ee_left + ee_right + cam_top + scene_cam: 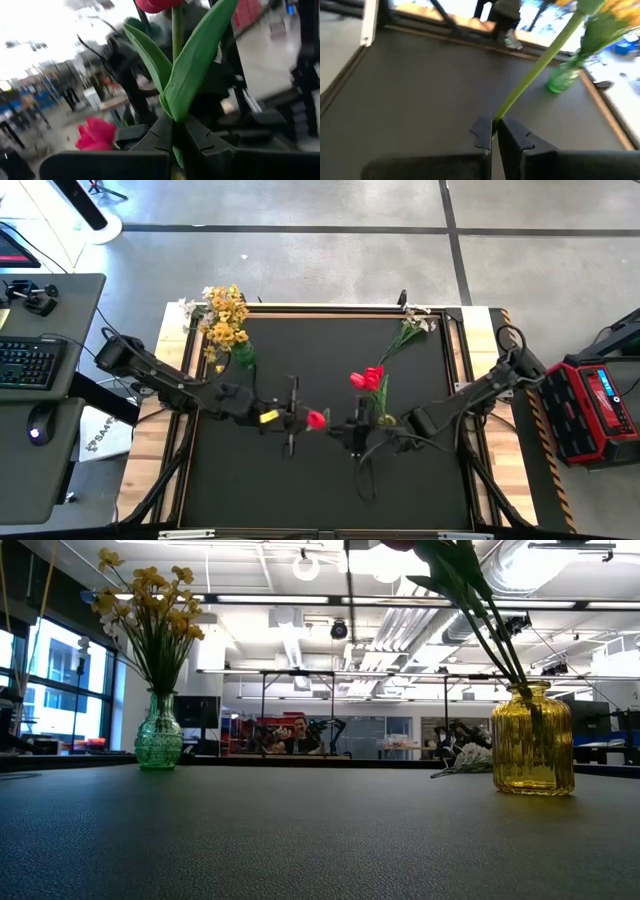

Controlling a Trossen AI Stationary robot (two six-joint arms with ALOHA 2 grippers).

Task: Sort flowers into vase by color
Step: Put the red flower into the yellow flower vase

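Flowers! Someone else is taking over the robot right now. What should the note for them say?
Left gripper: shut on the red tulip stem, mid-table.
Right gripper: shut on a green stem, apparently the same tulip's, as in a hand-over.
Done: yellow flowers stand in the green vase; other red tulips in the yellow vase.
Left: held tulip probably joins the red ones; white sprig lies unsorted on the table.
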